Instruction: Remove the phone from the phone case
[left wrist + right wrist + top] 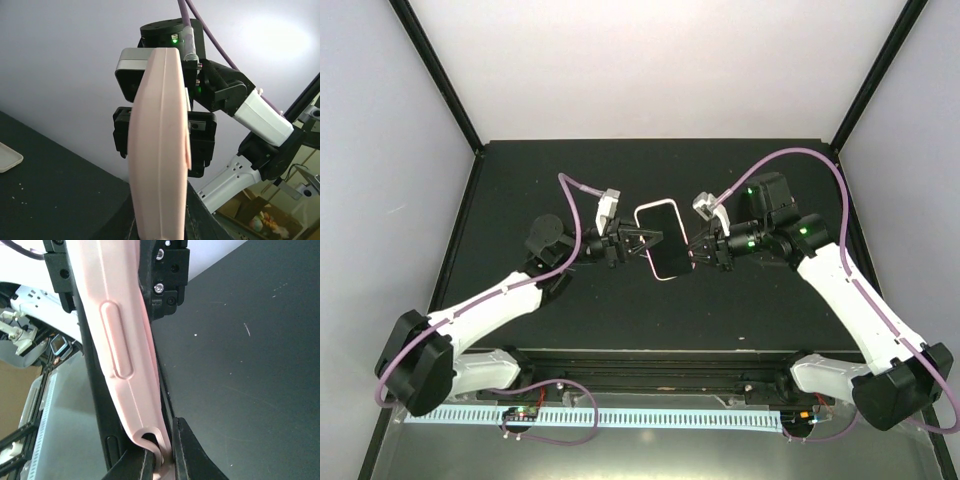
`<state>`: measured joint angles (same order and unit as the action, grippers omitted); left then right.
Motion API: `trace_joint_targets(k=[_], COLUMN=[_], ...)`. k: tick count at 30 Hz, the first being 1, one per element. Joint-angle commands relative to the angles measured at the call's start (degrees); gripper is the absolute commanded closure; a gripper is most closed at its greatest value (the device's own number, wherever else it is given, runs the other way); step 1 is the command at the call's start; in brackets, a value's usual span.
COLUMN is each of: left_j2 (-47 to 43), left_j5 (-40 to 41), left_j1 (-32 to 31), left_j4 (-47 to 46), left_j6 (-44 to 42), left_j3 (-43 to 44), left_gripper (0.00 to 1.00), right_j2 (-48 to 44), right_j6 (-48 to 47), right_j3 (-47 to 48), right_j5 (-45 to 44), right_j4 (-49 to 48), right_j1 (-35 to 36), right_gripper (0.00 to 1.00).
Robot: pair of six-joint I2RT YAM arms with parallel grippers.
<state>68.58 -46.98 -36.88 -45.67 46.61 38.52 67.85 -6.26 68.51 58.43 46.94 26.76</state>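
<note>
Pink phone case (160,150) contains phone (667,243), spans between grippers. left gripper (650,238) clamped on near edge; right gripper (161,456) clamped on opposite edge.

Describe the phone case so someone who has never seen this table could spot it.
Start at the middle of the black table. There the left gripper and the right gripper pinch opposite edges of the phone case. It is the only pale pink thing, rimming a dark-screened phone.
</note>
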Motion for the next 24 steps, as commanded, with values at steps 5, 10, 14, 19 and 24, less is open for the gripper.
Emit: trace_joint_targets(k=[5, 10, 14, 19, 24], left_j2=[4.42, 0.07, -3.45, -3.59, -2.67], left_j5=[6.17, 11.68, 19.92, 28.13, 36.8], left_j1=[3.51, 6.27, 6.92, 4.15, -3.76], left_j4=[16.48, 24.4, 33.36, 41.66, 43.6], left_j6=[-1.93, -9.18, -15.12, -18.99, -22.85], left_j3=[6.32, 7.13, 7.68, 7.76, 7.58], left_gripper=[0.59, 0.26, 0.24, 0.23, 0.28], right_j2=[-1.62, -1.68, -1.94, -2.48, -2.85], right_j6=[8.25, 12.44, 12.96, 16.68, 23.46], right_j3=[-3.35, -7.13, -9.02, -9.63, -10.03], right_j5=[2.22, 1.37, -1.28, -11.52, -26.32], right_j4=[-15.18, -17.02, -15.11, -10.65, -4.03], right_j1=[-0.71, -5.48, -8.2, -9.15, -10.73], right_gripper=[0.99, 0.99, 0.99, 0.99, 0.99])
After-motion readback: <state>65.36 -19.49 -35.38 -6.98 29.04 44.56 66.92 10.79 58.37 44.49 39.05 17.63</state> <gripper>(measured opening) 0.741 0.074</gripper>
